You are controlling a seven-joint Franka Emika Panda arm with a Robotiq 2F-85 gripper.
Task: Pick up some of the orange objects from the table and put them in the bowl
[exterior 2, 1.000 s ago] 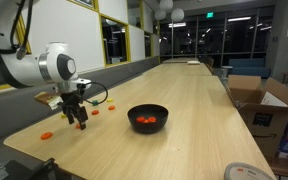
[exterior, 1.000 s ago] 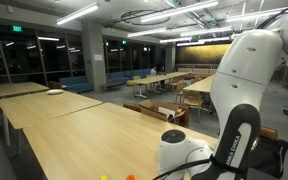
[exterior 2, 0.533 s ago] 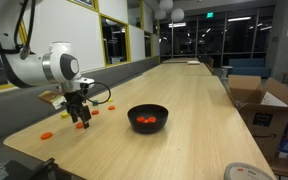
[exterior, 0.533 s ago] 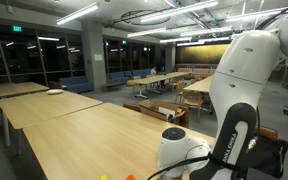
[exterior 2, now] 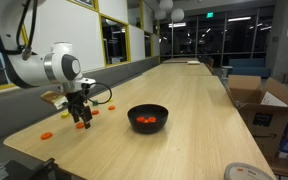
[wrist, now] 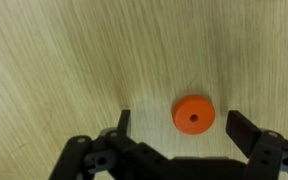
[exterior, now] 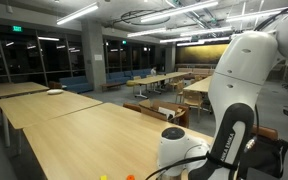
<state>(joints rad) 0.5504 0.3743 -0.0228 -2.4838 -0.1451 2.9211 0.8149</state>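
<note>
In the wrist view an orange disc [wrist: 194, 115] with a small centre hole lies flat on the pale wood table [wrist: 64, 60]. My gripper [wrist: 182, 125] is open, with one finger on each side of the disc and not touching it. In an exterior view the gripper [exterior 2: 81, 121] hangs low over the table's near left part, left of the black bowl [exterior 2: 148, 117], which holds a few orange pieces. More orange pieces [exterior 2: 46, 135] lie loose on the table around the gripper.
A black cable [exterior 2: 99, 96] loops in the air beside the gripper. Cardboard boxes [exterior 2: 259, 105] stand at the right. A grey round thing [exterior 2: 246, 172] sits at the table's near right corner. In an exterior view the arm [exterior: 239, 90] fills the right side.
The gripper has shifted slightly to the right, towards the bowl, staying low over the table. Nothing was taken hold of.
</note>
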